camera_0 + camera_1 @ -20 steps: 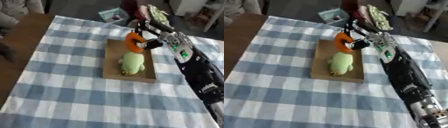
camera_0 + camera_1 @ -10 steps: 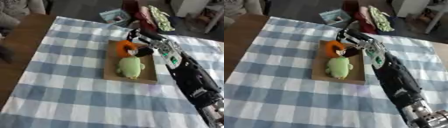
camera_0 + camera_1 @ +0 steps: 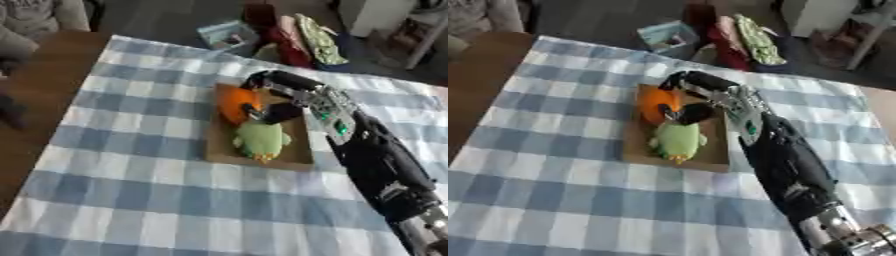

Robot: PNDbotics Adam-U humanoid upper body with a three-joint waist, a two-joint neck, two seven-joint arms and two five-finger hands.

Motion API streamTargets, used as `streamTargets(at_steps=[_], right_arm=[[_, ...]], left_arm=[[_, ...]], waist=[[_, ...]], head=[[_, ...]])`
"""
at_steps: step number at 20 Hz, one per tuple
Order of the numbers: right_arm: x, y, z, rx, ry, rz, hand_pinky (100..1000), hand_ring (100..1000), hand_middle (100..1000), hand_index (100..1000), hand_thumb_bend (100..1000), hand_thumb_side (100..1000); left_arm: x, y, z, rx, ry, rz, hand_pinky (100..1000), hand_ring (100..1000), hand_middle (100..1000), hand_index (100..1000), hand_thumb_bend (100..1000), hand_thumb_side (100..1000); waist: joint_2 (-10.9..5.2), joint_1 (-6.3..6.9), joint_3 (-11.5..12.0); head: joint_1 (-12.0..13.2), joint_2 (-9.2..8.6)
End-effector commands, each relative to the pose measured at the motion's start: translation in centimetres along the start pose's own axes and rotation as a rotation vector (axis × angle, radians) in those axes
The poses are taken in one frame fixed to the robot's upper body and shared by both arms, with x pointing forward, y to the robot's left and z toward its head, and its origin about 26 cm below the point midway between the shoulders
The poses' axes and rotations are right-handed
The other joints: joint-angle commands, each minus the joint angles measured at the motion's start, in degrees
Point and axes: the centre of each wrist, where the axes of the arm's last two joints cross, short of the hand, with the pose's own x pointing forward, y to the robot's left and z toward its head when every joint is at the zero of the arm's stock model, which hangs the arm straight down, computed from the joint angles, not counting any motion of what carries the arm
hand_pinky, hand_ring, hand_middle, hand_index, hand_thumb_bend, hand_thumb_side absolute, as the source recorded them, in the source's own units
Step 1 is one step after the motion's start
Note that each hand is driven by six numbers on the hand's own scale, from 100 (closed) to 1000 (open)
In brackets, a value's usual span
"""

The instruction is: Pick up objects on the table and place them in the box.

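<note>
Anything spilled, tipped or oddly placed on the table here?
Nothing stands out. The green toy and orange toy lie inside the shallow brown box, the right hand curled round the orange one. The checked cloth lies flat.

No readable text, labels or numbers.

The right arm (image 3: 376, 155) comes in from the lower right and reaches up and to the left over the table (image 3: 131, 200). It is black, with a silver joint near the bottom edge. The right hand (image 3: 284, 97) is above the box (image 3: 219, 150), on its far half. Its fingers (image 3: 262, 77) curl down and its thumb is below them, around the orange object (image 3: 234, 104). The left hand cannot be seen.
</note>
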Motion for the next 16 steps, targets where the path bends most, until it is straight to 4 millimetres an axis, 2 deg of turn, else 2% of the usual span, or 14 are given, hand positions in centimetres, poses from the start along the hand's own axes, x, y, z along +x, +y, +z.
streamTargets(at_steps=[1, 8, 16], right_arm=[[-0.3, -3.2, 1.3, -0.071, -0.021, 0.05, 843, 865, 823, 885, 100, 590], [-0.4, -5.8, 4.5, -0.211, -0.091, 0.0, 847, 865, 809, 900, 100, 413], [0.2, -6.5, 11.0, -0.482, -0.111, -0.208, 828, 828, 758, 889, 100, 293]], left_arm=[[0.6, 0.5, 0.0, 0.008, -0.009, -0.019, 743, 562, 575, 730, 100, 769], [0.3, 0.5, 1.1, 0.036, 0.043, -0.022, 744, 562, 575, 728, 100, 779], [-0.1, 0.8, 2.4, 0.092, 0.111, -0.028, 744, 559, 573, 725, 100, 791]], waist=[[-1.24, 0.94, -0.6], [-1.81, 2.18, -4.5], [-2.05, 3.48, -9.0]], head=[[0.4, -0.52], [1.9, -0.05], [3.8, 0.78]])
